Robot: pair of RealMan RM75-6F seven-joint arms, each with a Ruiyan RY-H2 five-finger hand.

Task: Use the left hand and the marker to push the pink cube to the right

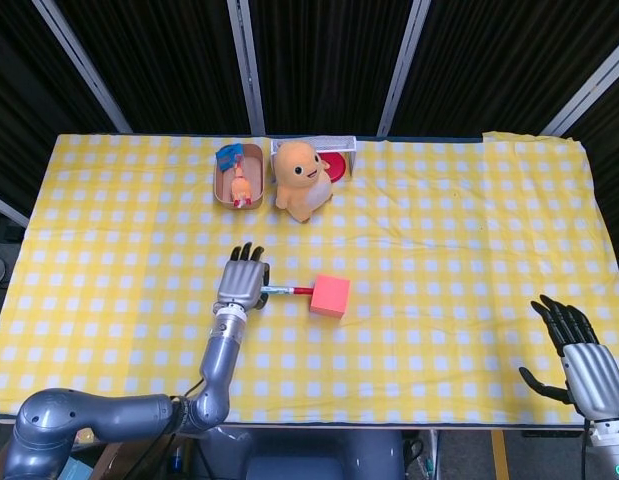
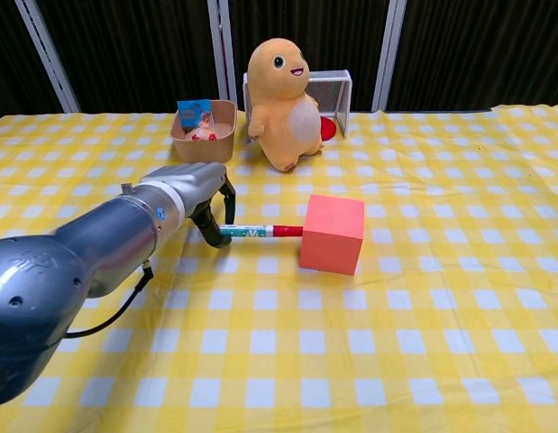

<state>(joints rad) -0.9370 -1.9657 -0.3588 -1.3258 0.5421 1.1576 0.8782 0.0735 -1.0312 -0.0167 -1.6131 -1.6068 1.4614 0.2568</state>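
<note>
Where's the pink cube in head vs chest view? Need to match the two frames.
Head view: the pink cube sits just below picture centre on the yellow checked tablecloth, at the red tip of the marker held by the left hand.
Chest view: pink cube right of centre, marker tip against its left face.
Shared landmark: the orange plush toy stands behind the cube in both.
</note>
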